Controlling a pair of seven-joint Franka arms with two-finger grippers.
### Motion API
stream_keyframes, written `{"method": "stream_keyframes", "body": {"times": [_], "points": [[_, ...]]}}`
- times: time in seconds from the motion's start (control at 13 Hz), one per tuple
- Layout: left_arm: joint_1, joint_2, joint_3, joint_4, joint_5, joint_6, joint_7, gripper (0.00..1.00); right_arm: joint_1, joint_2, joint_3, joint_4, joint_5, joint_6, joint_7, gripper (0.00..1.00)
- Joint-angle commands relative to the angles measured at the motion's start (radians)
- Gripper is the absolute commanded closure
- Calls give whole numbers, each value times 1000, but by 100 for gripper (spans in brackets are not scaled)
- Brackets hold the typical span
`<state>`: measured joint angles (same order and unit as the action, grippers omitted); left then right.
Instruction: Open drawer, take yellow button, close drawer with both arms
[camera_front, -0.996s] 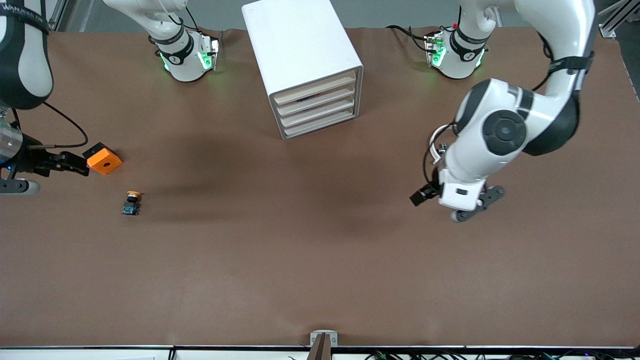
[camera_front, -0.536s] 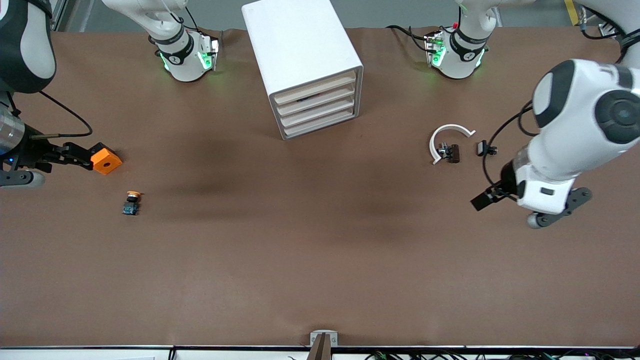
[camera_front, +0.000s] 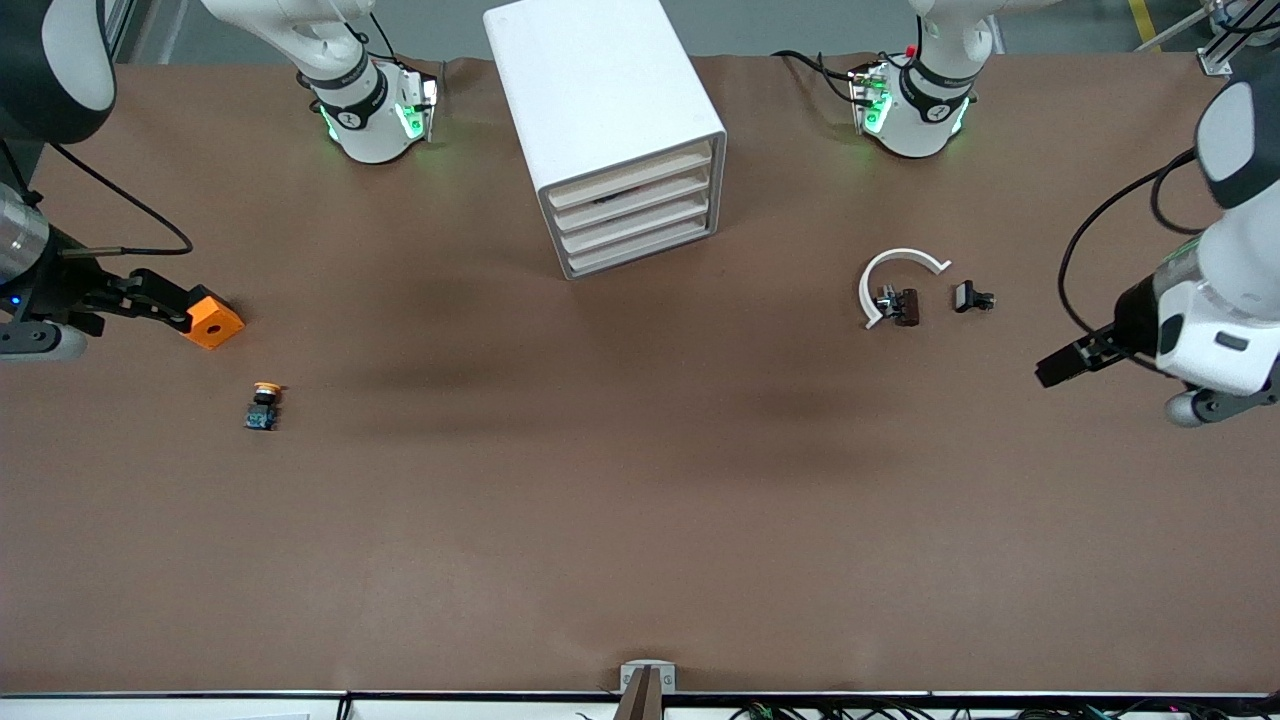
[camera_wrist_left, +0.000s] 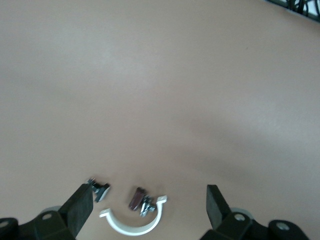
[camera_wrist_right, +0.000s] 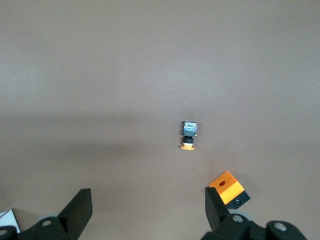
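The white cabinet (camera_front: 600, 100) stands between the two arm bases, and its uppermost drawer (camera_front: 630, 173) is shut flush with the three below. The button (camera_front: 264, 405) lies on its side on the brown table toward the right arm's end, small with a yellow-orange cap; the right wrist view shows the button (camera_wrist_right: 188, 135) too. My right gripper (camera_front: 165, 300) hangs open high above the orange block, its fingers (camera_wrist_right: 80, 206) wide apart and holding nothing. My left gripper (camera_front: 1060, 368) is open and empty over the table at the left arm's end, with fingers (camera_wrist_left: 216, 204) spread.
An orange square block (camera_front: 215, 322) with a hole sits a little farther from the front camera than the button. A white curved piece (camera_front: 895, 272) and two small dark parts (camera_front: 905, 306) (camera_front: 972, 297) lie toward the left arm's end.
The left arm has swung out toward its end of the table, uncovering the white curved piece and dark parts. The right gripper has risen and shifted slightly, high above the orange block. Both stayed open.
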<state>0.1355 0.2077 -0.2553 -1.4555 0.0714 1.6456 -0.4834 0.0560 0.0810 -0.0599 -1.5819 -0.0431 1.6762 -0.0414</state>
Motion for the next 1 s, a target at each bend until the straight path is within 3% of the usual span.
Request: {"method": "stream_keyframes", "body": {"times": [0.0,0.23,0.54,0.69,0.92], "points": [[12,-95,-12,-31,16,-90,46,0,-4,-4,-3,46,5,-58,11,0],[15,-235,11,-149,4,-98,192,0,-5,2,-4,149,32,-188,8,0],[-10,-385,73,-281,-56,-99,282,0,-1,2,0,163,43,-219,5,0],[-56,-419,122,-305,-68,-102,321,0,-1,2,0,175,42,-272,2,0],[-65,-445,122,-330,-68,-102,328,0,2,2,0,188,42,-273,2,0]]}}
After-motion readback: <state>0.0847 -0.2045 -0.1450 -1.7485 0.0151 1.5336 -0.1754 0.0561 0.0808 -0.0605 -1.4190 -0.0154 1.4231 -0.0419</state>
